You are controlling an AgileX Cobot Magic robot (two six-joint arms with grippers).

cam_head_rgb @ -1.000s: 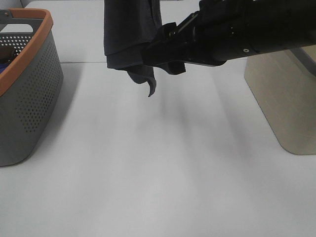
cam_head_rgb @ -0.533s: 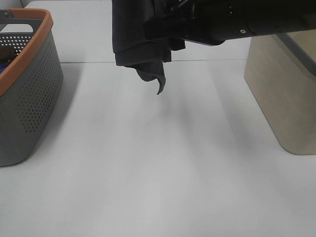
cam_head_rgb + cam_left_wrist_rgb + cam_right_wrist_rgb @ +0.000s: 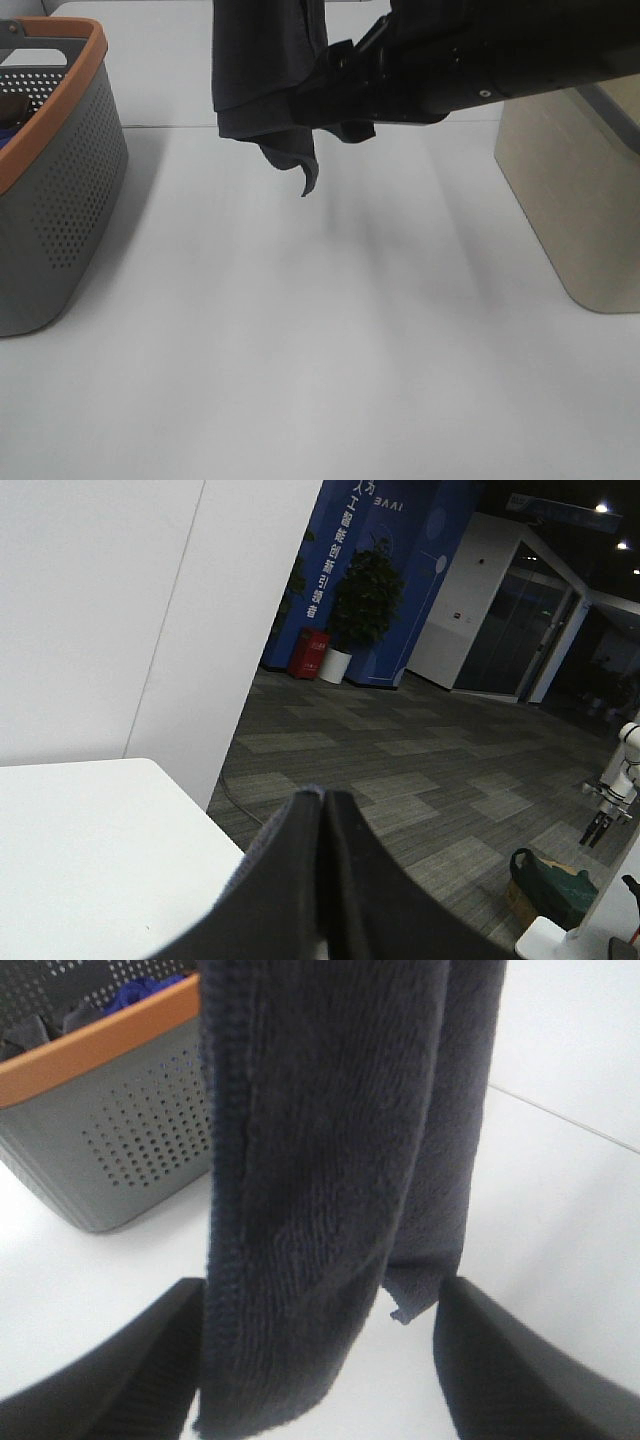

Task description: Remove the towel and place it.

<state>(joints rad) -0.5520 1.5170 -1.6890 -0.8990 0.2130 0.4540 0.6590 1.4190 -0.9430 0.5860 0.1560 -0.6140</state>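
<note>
**A:** Since the next move turns on it, where is the towel (image 3: 262, 80) against each pincer?

**B:** It hangs in the air at the upper middle of the high view, clear of the desk (image 3: 300, 330). Its long axis runs straight up and down, and its curled lower corner points at the bare surface below. Its upper end runs out of the frame.

**A:** And the right pincer (image 3: 320, 1360)?

**B:** Spread wide. In its wrist view the cloth drops between the two fingers (image 3: 110, 1370), touching neither as far as I can see. So the towel lies inside the gap. That arm reaches in from the right of the high view, level with the lower folds.

**A:** Then what carries it?

**B:** The left pincer (image 3: 322, 850), I judge. Its fingers are pressed together with a thin fuzzy grey edge beside them. It sits above the high view's frame, so I read it as gripping the upper hem.

**A:** Which arm is better set to act?

**B:** The right one, since closing across the hanging length would take it. The grey basket (image 3: 70, 190) with the orange rim stands well apart, at the left.
</note>
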